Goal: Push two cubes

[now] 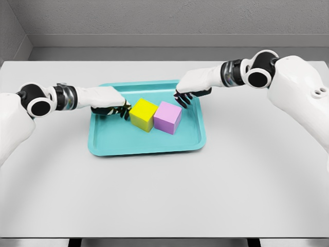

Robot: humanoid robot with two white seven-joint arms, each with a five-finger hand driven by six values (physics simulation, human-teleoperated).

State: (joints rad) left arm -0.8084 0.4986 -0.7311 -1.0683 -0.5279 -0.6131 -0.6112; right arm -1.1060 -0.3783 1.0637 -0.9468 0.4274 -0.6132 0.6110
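The yellow cube and the pink cube stand side by side, touching, in the middle of the teal tray on the white table. Both look rigid, light and smooth-faced, likely to slide readily; pressure is best applied flat and low on an outer face. The left hand grips nothing, its dark fingertips at the yellow cube's left face. The right hand, fingers loosely curled downward, hangs at the pink cube's far upper edge; contact cannot be confirmed.
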